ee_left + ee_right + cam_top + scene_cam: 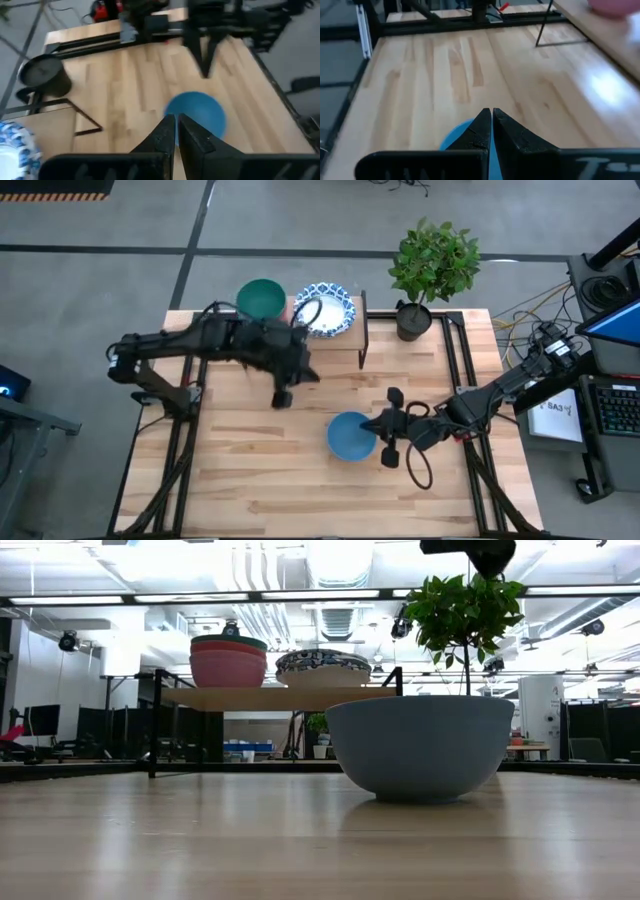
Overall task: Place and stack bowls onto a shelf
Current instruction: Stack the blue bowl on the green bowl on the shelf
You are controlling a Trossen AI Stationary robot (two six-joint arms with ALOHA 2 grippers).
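Observation:
A blue bowl (350, 437) stands upright on the tabletop, right of centre, large in the low view (420, 745). The shelf (270, 697) stands at the far middle. It carries a stack of plain bowls with a green one on top (261, 298) and, beside it, a white bowl with a blue patterned rim (326, 308). My left gripper (283, 397) hangs shut over the table in front of the shelf, with nothing in it. My right gripper (374, 425) is shut and hovers over the blue bowl's right rim, clear above it.
A black pot with a green plant (413, 319) stands at the far right of the table, beside the shelf. Black frame rails (462, 350) run along the table's left and right sides. Bare wood (260, 480) lies near the front edge.

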